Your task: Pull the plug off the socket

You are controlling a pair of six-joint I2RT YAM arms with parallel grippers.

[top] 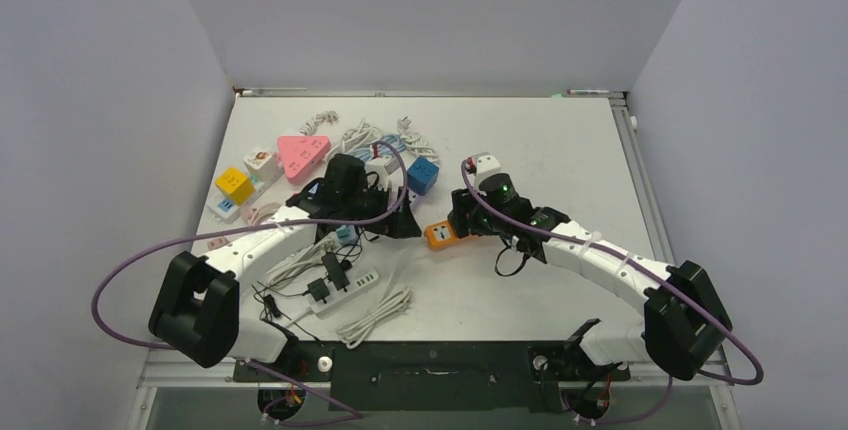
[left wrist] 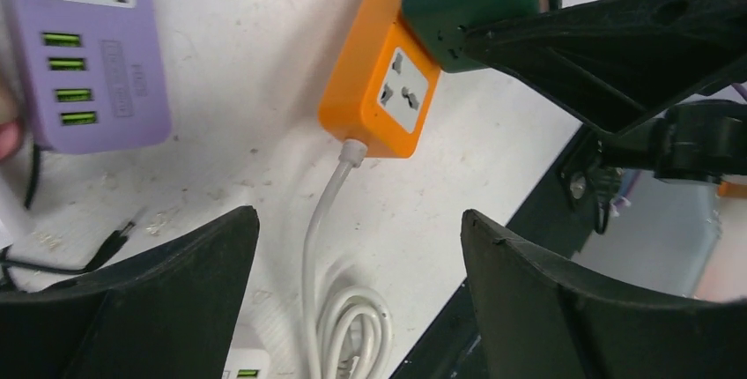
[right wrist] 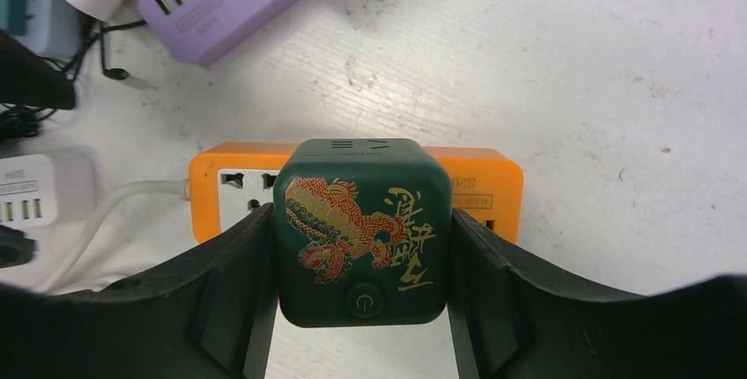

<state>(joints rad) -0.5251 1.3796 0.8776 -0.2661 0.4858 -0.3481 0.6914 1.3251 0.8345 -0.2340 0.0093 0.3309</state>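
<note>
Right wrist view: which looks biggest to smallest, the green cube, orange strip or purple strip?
1. green cube, but it sits nearest the camera, so unsure.
2. orange strip, longer, partly hidden under the cube.
3. purple strip, cut off by the edge.

My left gripper [top: 402,222] and right gripper [top: 458,220] face each other near the centre of the table [top: 570,150]. The right gripper sits over the orange socket strip [top: 437,236]; the plug is hidden beneath it. Beyond my left arm lie a pink triangular socket [top: 302,153], a yellow cube [top: 235,186] and a blue cube [top: 422,176]. A white power strip [top: 350,288] lies nearer my bases.
</note>
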